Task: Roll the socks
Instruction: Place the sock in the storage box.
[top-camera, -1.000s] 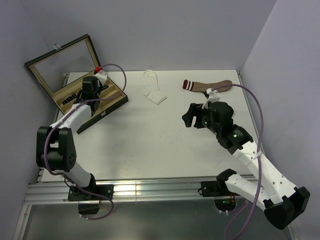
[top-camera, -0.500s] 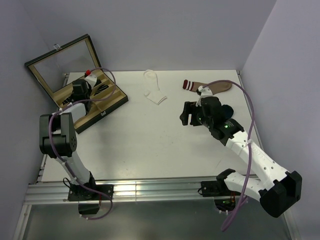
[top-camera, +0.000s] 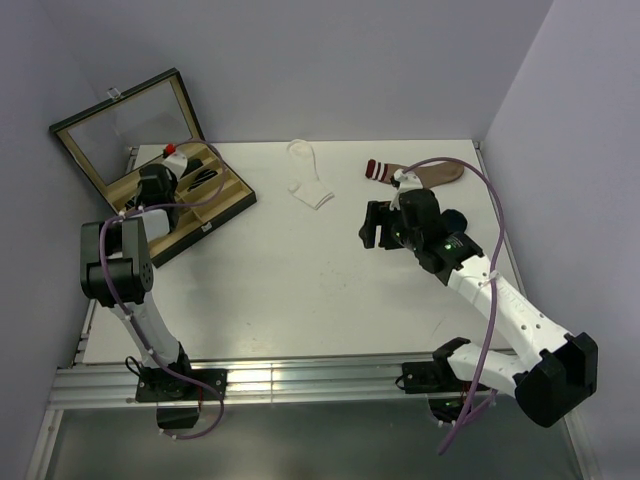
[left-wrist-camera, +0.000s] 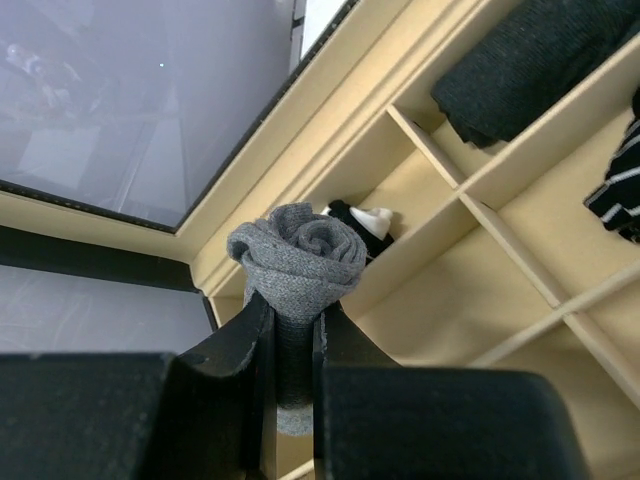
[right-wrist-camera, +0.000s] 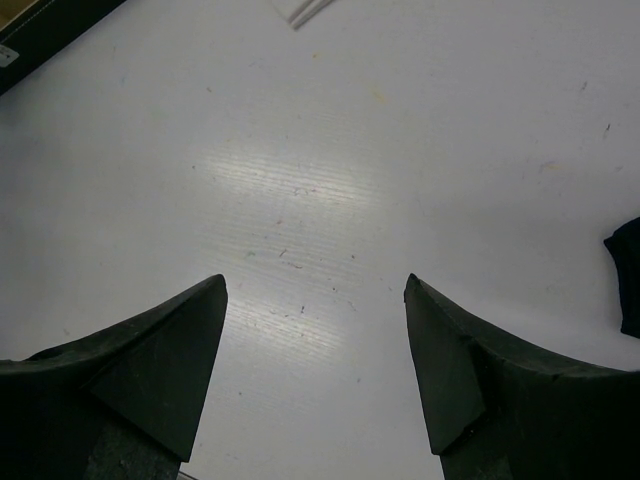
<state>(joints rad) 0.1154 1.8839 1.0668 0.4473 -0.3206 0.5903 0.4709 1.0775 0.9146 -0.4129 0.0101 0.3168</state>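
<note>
My left gripper (left-wrist-camera: 292, 330) is shut on a rolled dark grey sock (left-wrist-camera: 298, 250) and holds it over the compartments of the wooden box (left-wrist-camera: 440, 240). From above, this gripper (top-camera: 152, 185) hangs over the box's left end. My right gripper (right-wrist-camera: 315, 285) is open with only bare table between its fingers; in the top view it (top-camera: 375, 228) stands at centre right. A navy sock (top-camera: 455, 218) lies just right of that wrist, and its edge (right-wrist-camera: 627, 275) shows in the wrist view. A white sock (top-camera: 308, 180) lies flat at the back centre.
The open box (top-camera: 222, 198) with its glass lid (top-camera: 125, 125) stands at the back left. Its compartments hold a dark roll (left-wrist-camera: 530, 60), a black-and-white sock (left-wrist-camera: 365, 220) and a striped one (left-wrist-camera: 620, 190). A brown sock with a striped cuff (top-camera: 420, 172) lies at the back right.
My left gripper has carried the grey roll leftward and down over the box. My right gripper has come down slightly.
</note>
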